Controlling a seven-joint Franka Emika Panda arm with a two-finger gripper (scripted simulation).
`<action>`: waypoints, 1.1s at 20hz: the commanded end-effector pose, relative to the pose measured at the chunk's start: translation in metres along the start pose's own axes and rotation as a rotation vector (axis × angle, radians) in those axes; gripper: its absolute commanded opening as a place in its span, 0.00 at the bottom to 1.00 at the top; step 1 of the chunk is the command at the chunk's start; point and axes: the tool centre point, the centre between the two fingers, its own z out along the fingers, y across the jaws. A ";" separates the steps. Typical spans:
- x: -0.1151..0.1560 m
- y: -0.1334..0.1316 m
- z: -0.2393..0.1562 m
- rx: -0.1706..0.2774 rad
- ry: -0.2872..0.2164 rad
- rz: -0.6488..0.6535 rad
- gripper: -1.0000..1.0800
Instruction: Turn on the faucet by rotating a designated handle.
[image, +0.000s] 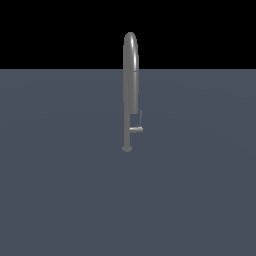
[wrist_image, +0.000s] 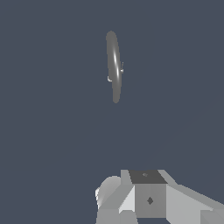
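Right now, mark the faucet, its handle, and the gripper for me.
faucet (image: 130, 80): exterior view, on the thick upper tube.
handle (image: 136, 129): exterior view, on the short stub off the stem.
gripper (wrist_image: 148, 197): wrist view, on the grey body; fingertips not visible.

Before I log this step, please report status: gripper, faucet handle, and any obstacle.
Gripper away from faucet, jaw state unclear. Handle untouched, on exterior view's right of stem. No obstacle seen.
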 end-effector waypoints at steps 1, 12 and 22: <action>0.000 0.000 0.000 0.000 0.000 0.000 0.00; 0.016 -0.001 0.004 0.034 -0.043 0.038 0.00; 0.059 0.000 0.020 0.127 -0.159 0.142 0.00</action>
